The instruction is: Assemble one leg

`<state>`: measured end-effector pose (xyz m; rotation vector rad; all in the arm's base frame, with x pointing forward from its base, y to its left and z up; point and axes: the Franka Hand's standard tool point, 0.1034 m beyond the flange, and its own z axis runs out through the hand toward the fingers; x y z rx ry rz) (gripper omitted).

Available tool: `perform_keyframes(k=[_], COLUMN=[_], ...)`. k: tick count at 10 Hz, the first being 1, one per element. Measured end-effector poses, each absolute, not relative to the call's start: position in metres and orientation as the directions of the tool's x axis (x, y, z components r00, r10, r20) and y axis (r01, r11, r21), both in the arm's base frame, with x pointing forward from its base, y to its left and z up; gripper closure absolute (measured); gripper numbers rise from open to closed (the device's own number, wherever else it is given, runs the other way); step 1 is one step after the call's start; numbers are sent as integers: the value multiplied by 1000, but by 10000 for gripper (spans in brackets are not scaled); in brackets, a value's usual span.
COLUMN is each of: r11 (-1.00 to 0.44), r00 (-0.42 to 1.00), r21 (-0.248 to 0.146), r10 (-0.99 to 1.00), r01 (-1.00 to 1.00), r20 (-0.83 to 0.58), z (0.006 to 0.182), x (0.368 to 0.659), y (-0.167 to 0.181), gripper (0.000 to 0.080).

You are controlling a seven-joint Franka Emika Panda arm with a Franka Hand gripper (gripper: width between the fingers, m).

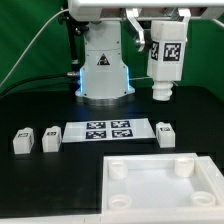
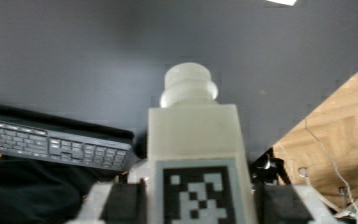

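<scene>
Sockets (image 1: 120, 170) in the big white square piece (image 1: 150, 186), which lies at the surface's (image 1: 40, 185) near corner on the exterior view's right, all look empty, so no leg has been fitted yet. Beyond it, mid-surface, runs a row: two spare legs (image 1: 50, 139) toward the exterior view's left, then the marker board (image 1: 110, 130), then a third spare leg (image 1: 165, 131) just beside the board's other end.

Farther back and lifted clear of the surface hangs the leg (image 1: 166, 55) in hand, above the far edge on the exterior view's right and well apart from the square piece. It is upright, with its round peg (image 1: 160, 92) pointing down. The pincer (image 1: 160, 38) is pressed together on this leg's upper part; the wrist view shows the tagged block clamped from both sides, peg leading.

Judging by this, pick-up is done. Carrying the leg to a socket and seating the peg remain.
</scene>
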<state>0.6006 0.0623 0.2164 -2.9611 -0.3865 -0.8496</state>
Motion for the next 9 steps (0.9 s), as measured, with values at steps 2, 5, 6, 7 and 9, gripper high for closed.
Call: perform_keyframes(k=[2, 5, 6, 7, 9], r11=[-968, -969, -967, -967, -961], r00=[819, 748, 760, 758, 767], r21=[33, 77, 63, 60, 46], r10=[227, 231, 234, 233, 245], r01=[247, 236, 248, 249, 272], r20=[526, 622, 606, 610, 592], z=[216, 211, 204, 195, 180], x=[601, 606, 612, 614, 608], y=[62, 60, 67, 70, 88], gripper=[509, 509, 509, 509, 509])
